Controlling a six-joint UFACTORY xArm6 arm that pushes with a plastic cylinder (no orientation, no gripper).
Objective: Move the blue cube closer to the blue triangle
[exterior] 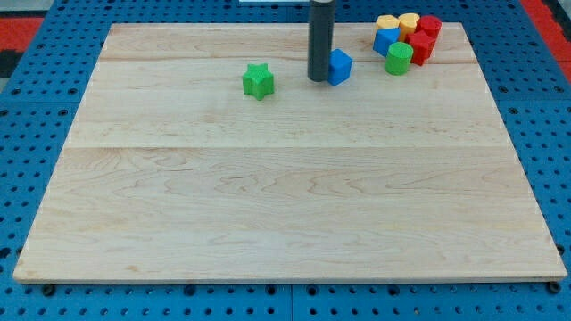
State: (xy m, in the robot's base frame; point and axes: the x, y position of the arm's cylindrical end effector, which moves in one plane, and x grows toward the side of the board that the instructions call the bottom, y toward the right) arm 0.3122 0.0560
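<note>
Where my tip (320, 79), 1 blue cube (341, 67)

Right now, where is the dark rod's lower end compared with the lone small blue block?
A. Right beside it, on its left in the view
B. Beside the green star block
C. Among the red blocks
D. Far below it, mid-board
A: my tip stands against the view's left side of the blue cube, well apart from the green star block.

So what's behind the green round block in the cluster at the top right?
Behind the green cylinder sit a blue block, two yellow blocks and red blocks. The green one covers their lower parts, so their exact contact can't be seen.
</note>
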